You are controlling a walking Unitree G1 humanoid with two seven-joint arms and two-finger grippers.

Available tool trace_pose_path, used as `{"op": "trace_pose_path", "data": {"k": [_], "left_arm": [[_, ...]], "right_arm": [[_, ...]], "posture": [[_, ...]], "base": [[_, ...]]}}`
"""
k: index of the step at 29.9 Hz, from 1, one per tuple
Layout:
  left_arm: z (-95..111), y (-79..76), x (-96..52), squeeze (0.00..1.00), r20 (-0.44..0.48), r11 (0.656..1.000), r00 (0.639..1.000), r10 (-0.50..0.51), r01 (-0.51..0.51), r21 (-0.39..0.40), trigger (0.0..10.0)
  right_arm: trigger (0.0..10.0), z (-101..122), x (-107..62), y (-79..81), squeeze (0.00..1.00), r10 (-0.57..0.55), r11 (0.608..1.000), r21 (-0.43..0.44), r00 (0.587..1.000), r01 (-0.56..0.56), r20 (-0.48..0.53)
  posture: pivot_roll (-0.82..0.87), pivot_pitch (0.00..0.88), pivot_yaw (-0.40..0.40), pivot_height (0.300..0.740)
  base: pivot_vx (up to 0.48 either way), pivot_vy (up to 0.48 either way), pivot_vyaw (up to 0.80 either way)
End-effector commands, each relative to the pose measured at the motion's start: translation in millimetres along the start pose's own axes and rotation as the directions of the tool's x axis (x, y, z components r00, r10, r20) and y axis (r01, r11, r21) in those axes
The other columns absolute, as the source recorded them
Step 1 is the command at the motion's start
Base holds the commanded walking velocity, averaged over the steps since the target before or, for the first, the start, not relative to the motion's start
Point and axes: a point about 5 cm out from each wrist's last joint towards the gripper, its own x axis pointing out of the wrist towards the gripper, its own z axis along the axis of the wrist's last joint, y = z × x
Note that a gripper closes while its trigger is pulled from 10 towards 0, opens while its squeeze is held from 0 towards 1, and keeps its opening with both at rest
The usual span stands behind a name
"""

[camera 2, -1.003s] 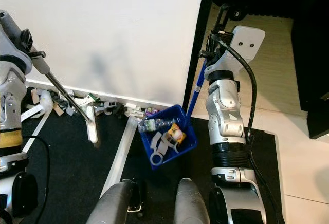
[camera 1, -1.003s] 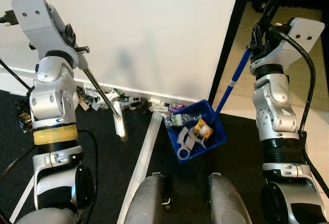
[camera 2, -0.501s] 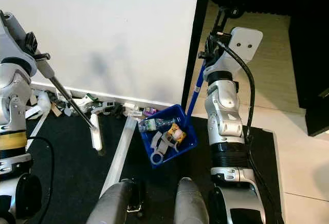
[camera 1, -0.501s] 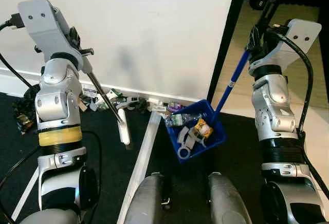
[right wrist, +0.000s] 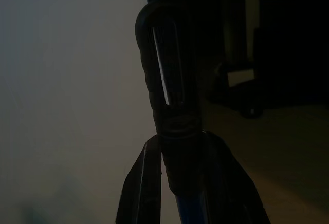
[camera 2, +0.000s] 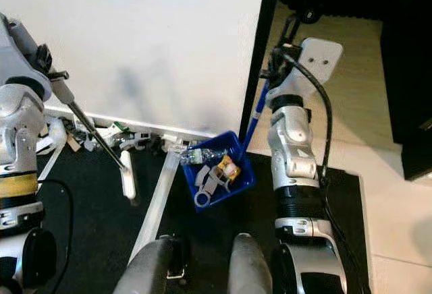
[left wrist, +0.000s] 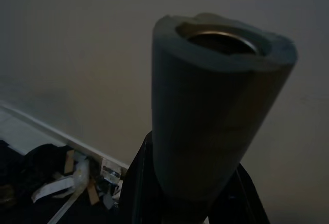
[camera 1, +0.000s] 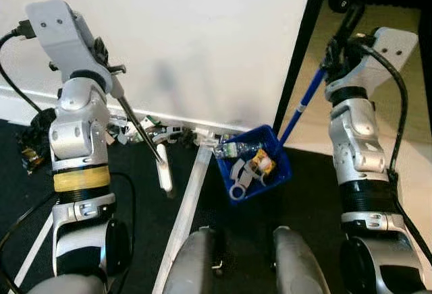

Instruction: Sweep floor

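A plain white wall (camera 1: 202, 31) stands ahead, with a white skirting board (camera 1: 196, 124) along its foot. Black carpet (camera 1: 142, 220) covers the floor below it. A black door frame (camera 1: 297, 58) edges the wall, opening onto pale tiled floor (camera 2: 398, 199).

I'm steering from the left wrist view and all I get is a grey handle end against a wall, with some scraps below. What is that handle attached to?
Observer: It's the broom; the left gripper holds its top, and the shaft slopes down to a pale head held above the black mat.
Operator: And the scraps I see?
Observer: That's the litter, strewn along the foot of the white wall, beside the broom head.
Operator: Where's the dustpan?
Observer: The blue dustpan is held above the mat to the right of the broom, already holding a plastic bottle and other bits. Its blue handle rises to the right gripper.
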Motion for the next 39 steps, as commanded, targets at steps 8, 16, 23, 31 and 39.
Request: {"op": "trace_pose_path", "data": {"k": [8, 16, 23, 31, 39], "left_arm": [[3.8, 0.0, -2.4, 0.0, 0.022, 1.0, 1.0, 0.002, -0.002, -0.002, 10.0], [1.9, 0.4, -2.6, 0.0, 0.015, 1.0, 1.0, 0.002, -0.002, 0.0, 10.0], [0.3, 0.3, -2.5, 0.0, 0.007, 1.0, 1.0, 0.002, -0.002, 0.002, 10.0], [0.1, 0.7, -2.1, 0.0, 0.003, 1.0, 1.0, 0.003, -0.003, 0.002, 10.0], [0.0, 1.2, -1.8, 0.0, 0.002, 1.0, 1.0, 0.004, -0.004, 0.003, 10.0]], "right_arm": [[10.0, 11.6, 5.6, 5.9, 0.0, 0.009, 1.0, 0.016, 0.998, -0.01, 0.061], [10.0, 11.3, 6.1, 6.4, 0.0, 0.007, 1.0, 0.016, 0.998, -0.008, 0.061], [10.0, 10.7, 5.9, 6.7, 0.0, 0.007, 1.0, 0.016, 0.998, -0.008, 0.061], [10.0, 10.3, 5.6, 6.8, 0.0, 0.006, 1.0, 0.018, 0.998, -0.007, 0.06], [10.0, 9.7, 5.5, 6.9, 0.0, 0.005, 1.0, 0.018, 0.998, -0.006, 0.059]], "posture": [[-0.03, 0.063, 0.077, 0.74], [-0.02, 0.064, 0.079, 0.74], [-0.02, 0.066, 0.08, 0.74], [-0.02, 0.067, 0.081, 0.74], [-0.02, 0.069, 0.083, 0.74]], "base": [[0.0, 0.0, 0.8], [0.0, 0.0, 0.8], [0.0, 0.0, 0.8], [0.0, 0.0, 0.8], [0.0, 0.0, 0.8]]}}
